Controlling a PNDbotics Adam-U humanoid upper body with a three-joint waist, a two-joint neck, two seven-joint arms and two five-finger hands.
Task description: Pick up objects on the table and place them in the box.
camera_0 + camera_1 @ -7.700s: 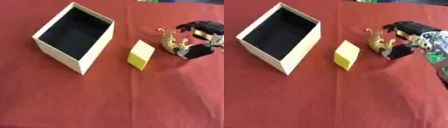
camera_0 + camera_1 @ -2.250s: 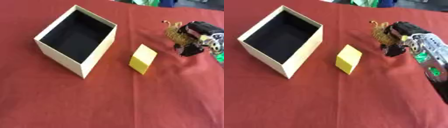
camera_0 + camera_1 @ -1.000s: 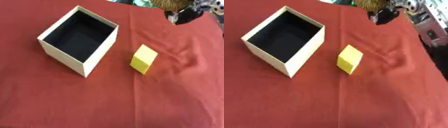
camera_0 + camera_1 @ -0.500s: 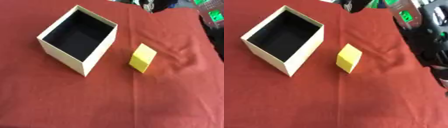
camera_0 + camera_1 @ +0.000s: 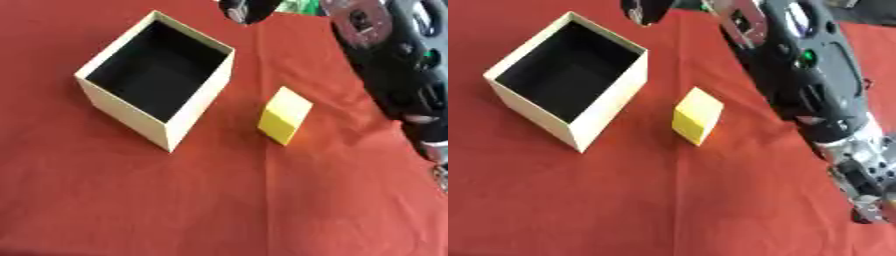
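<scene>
While the box [image 5: 153,105] stands open on the red tablecloth [image 5: 219,200] with only a dark, bare interior on show, nothing appears to have been delivered into it yet, so the task looks to be in its first carry. The yellow block [image 5: 285,115] lies on the cloth just to the right of the box, apart from it and untouched, and it remains to be picked up. The right hand [image 5: 645,10] shows only as a dark tip at the top edge, beyond the right corner of the box, with its arm [image 5: 815,85] sweeping across the right side of both views. Whether its fingers are apart or clamped on something cannot be told, since most of the hand is cut off by the frame edge. The left hand shows in neither view. Compared with the earlier frames, the small golden-brown figure that lay to the right of the block is gone from the cloth; the hand closed round it there, lifted it, and has since swung left along the far edge towards the box. Box and block have kept their places, the slight shift being the camera's.
</scene>
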